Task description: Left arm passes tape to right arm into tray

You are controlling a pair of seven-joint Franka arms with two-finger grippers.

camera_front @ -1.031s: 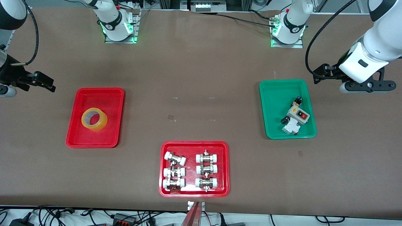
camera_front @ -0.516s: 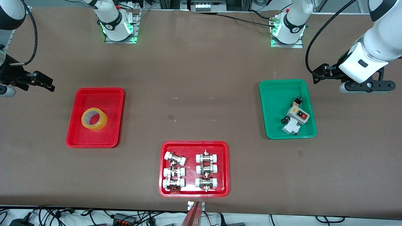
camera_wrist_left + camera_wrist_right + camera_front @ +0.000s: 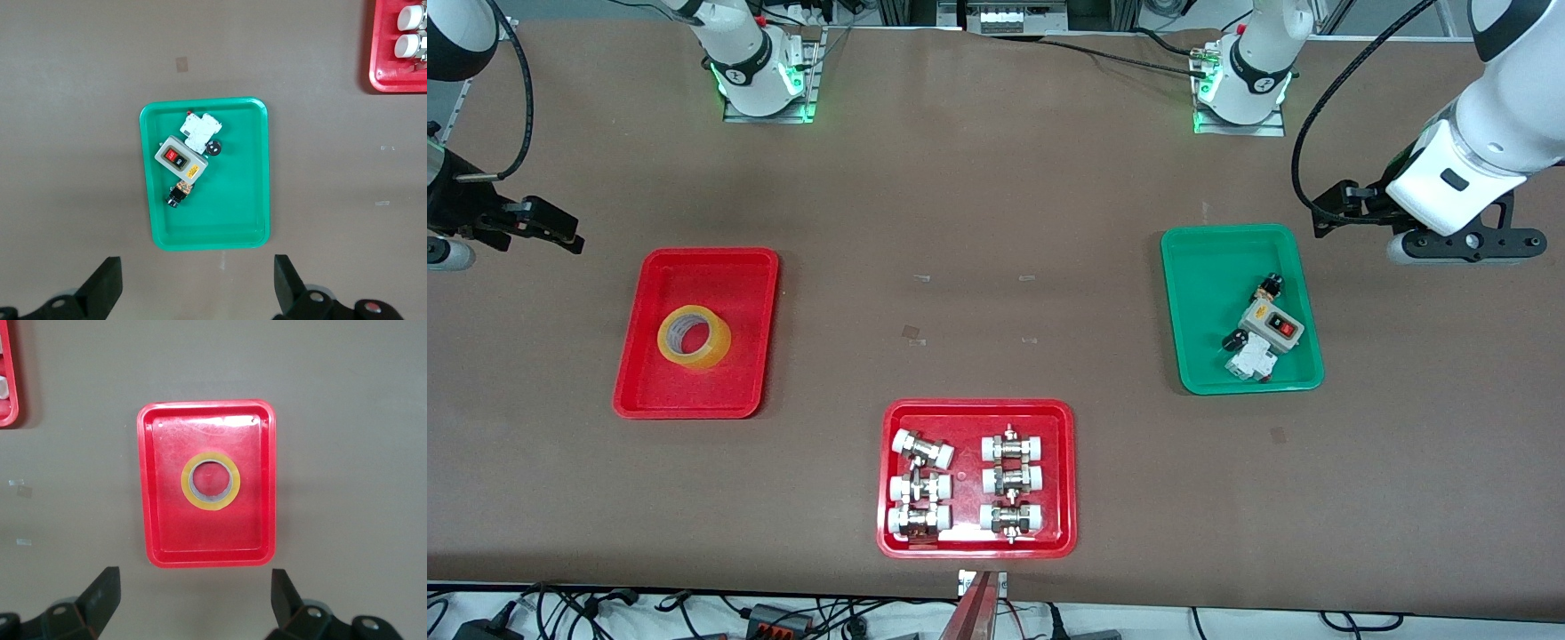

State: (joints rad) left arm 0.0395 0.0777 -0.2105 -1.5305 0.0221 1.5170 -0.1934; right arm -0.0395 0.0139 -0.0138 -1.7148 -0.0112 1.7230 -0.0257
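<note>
Front view gave you a finished job, as far as I could judge: the tape (image 3: 694, 337) lay flat in the tray (image 3: 755, 267), touched by neither hand. Your right hand (image 3: 193, 603) hung wide open and empty over bare bench beside it; your left hand (image 3: 197, 287), also wide, waited near the green tray (image 3: 1209, 240). Yellowish ring, pale core, undamaged

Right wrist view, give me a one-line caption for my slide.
Tape roll lying flat in the plain red tray, seen from above between the open right gripper's fingers.
</note>
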